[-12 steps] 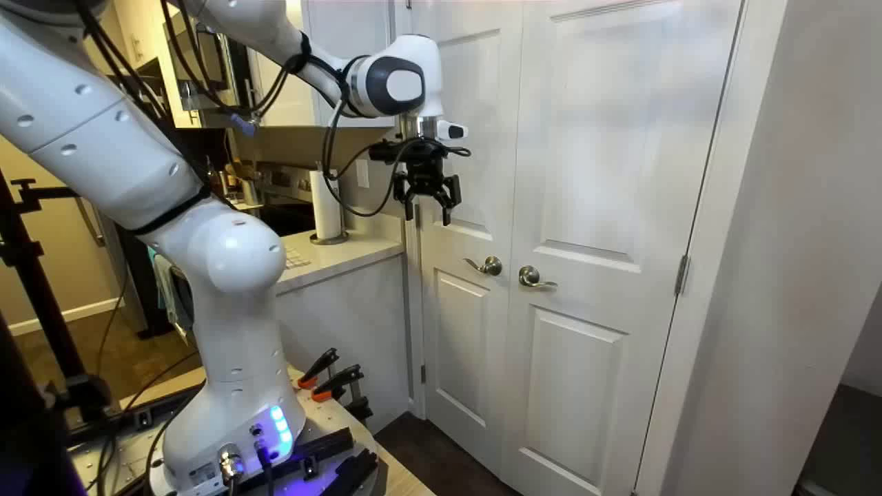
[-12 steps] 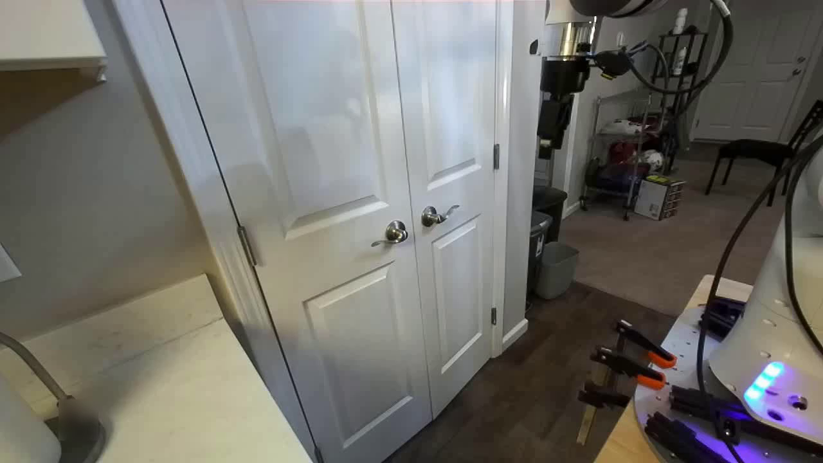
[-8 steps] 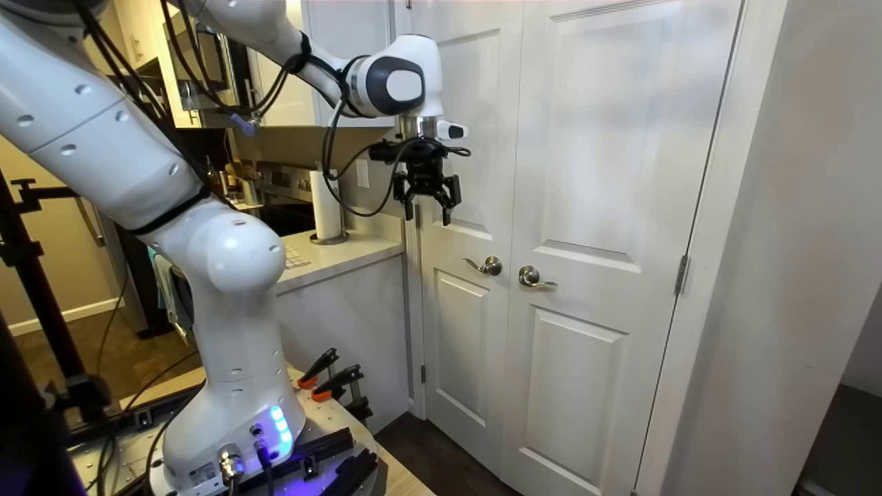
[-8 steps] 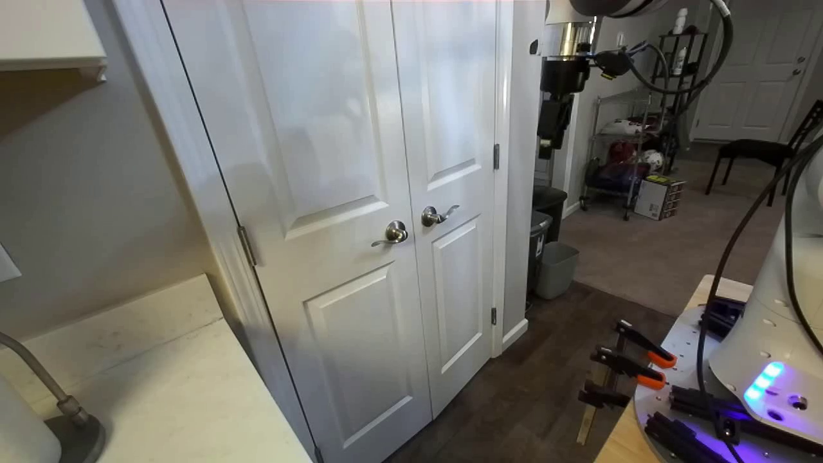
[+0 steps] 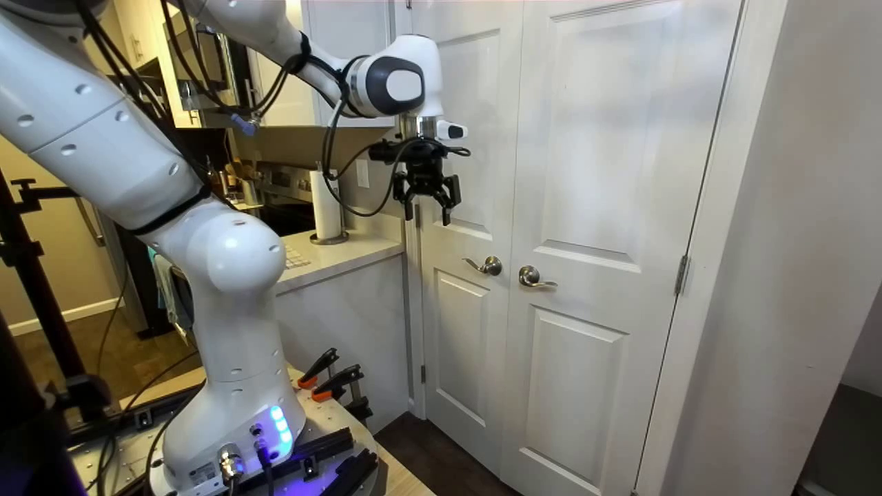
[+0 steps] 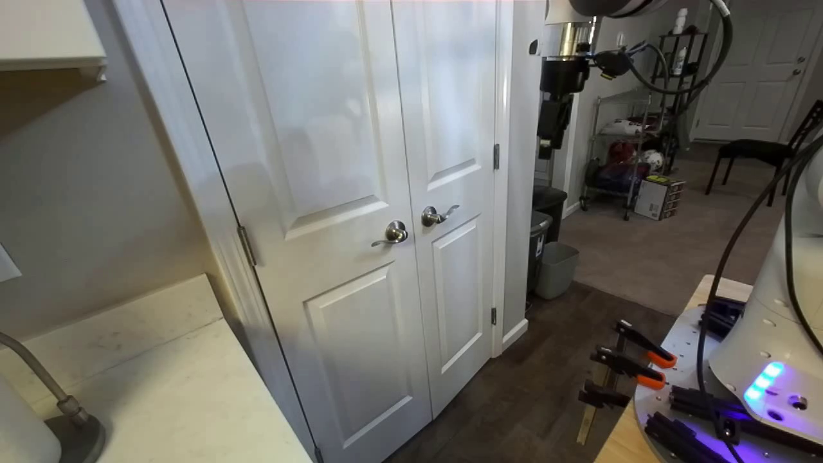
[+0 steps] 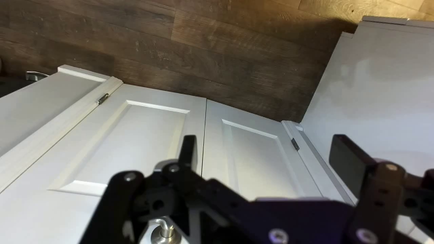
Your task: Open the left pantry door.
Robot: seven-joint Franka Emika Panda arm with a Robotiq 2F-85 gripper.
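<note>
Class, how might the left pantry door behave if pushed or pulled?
The left pantry door, panelled and straight-edged, would probably stay stiff rather than flex. The hinge at its left edge suggests swinging, not sliding. Its lever handle hints that it may hold fast until turned.

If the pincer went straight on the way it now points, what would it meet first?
Probably the dark wood floor: the pincer points down. Depth is unclear, so it might graze the left pantry door first.
</note>
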